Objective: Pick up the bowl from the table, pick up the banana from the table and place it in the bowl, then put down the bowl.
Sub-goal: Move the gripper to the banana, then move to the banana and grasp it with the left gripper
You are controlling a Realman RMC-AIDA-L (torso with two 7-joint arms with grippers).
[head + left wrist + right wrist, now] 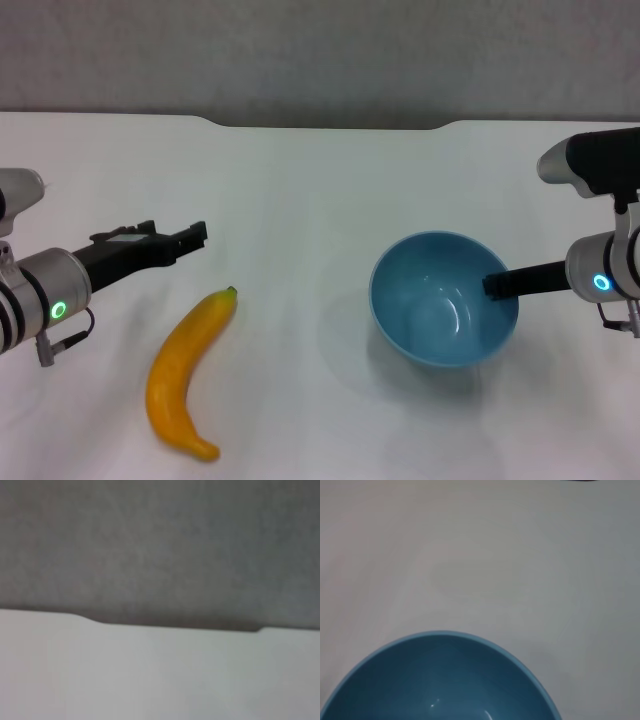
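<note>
One bowl (444, 298) is resting upright on the table (300, 200), our right gripper (497, 285) clenched on its rim. We should be keeping it level while our left gripper (190, 238), fingers unreadable, is hovering beside the banana (186, 360) lying on the table.

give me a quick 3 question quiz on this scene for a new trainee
1. True or false: the banana already lies inside the bowl.
2. Which gripper is at the bowl's rim? A) left gripper B) right gripper C) neither
3. Fill in: the banana's dark stem tip points toward the ____ edge of the table.

Key
1. False: it lies on the table, apart from the bowl, on the robot's left.
2. B: its fingers reach the rim on the robot's right side; the left gripper hovers beyond the banana's stem end.
3. far
</note>
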